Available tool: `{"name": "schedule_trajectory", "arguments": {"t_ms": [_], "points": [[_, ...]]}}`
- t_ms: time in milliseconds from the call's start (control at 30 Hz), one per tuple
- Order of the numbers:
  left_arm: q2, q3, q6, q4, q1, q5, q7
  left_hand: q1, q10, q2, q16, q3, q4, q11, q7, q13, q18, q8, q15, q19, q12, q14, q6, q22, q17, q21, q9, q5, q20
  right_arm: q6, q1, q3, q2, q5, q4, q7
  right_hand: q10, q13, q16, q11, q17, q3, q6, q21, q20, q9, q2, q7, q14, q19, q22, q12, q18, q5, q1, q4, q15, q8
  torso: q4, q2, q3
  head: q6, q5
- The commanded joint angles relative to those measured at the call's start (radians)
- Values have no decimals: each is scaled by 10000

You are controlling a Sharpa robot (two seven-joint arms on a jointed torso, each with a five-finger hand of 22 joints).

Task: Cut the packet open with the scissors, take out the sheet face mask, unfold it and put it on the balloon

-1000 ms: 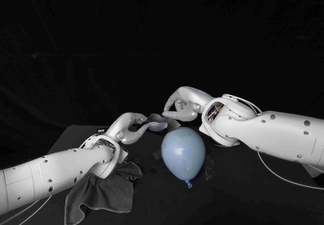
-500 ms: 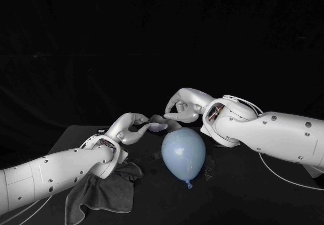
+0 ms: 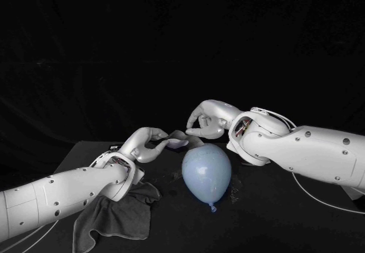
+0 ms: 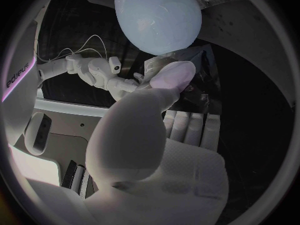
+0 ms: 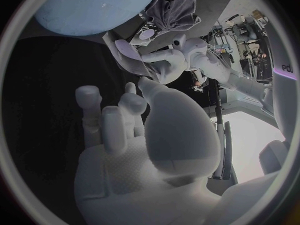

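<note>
1. One smooth, pale-blue oval balloon [image 3: 206,171] lies on the black counter [image 3: 289,221], long axis front-to-back, knot toward the robot.
2. Just beyond its far end, left hand [image 3: 151,145] pinches the limp, crumpled pale sheet mask [image 3: 182,139]; right hand is close by, part open.

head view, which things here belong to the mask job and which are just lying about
Part of the job:
balloon
pale sheet, mask or packet, cannot tell which, held by the left robot hand
right robot hand, close by that sheet

Lying about:
dark cloth, crumpled on the table by the left arm
</note>
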Motion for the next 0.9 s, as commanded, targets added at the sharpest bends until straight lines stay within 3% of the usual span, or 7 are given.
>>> {"name": "schedule_trajectory", "arguments": {"t_ms": [33,200,667,900], "points": [[21,19,120,71,18,83,93,6,91,127,-53,70,-11,5,34,5,180,50,-12,30,-39,52,66,10,11,22,460,34,-8,226,-27,-9,20,-586,-27,29,-106,-30,-51,11,-36,15,-74,-81,-1,-15,-89,11,-103,-91,-15,-62,35,-65,18,-79,-8,-38,1,1,-3,-12,4],[13,19,128,92,18,100,93,0,90,129,-59,81,-16,7,37,5,179,53,-11,27,-45,50,65,9,11,21,466,33,-8,207,-53,-13,11,-782,-38,48,-175,-99,-90,30,-111,38,-109,-180,17,-21,-118,32,-164,-167,-41,-180,51,-23,46,-114,12,-47,4,-2,-3,-16,5],[-7,19,204,114,18,405,69,-24,95,143,-78,123,-32,12,44,6,175,73,-6,19,-63,50,63,8,11,19,494,35,-8,-11,-102,-16,-141,-998,79,371,-428,-413,-238,78,-412,250,-209,-586,86,-34,-280,88,-395,-431,-123,-713,120,834,67,-228,64,-39,-7,2,5,9,-10],[-28,19,244,132,18,630,58,-34,95,145,-85,137,-39,14,48,5,174,82,-5,16,-70,50,62,8,10,19,507,35,-8,-124,-132,-17,-252,-1017,166,549,-468,-476,-260,86,-456,318,-230,-644,95,-36,-315,98,-429,-462,-127,-815,128,1038,59,-247,72,-36,-4,-3,4,30,-14]]}}
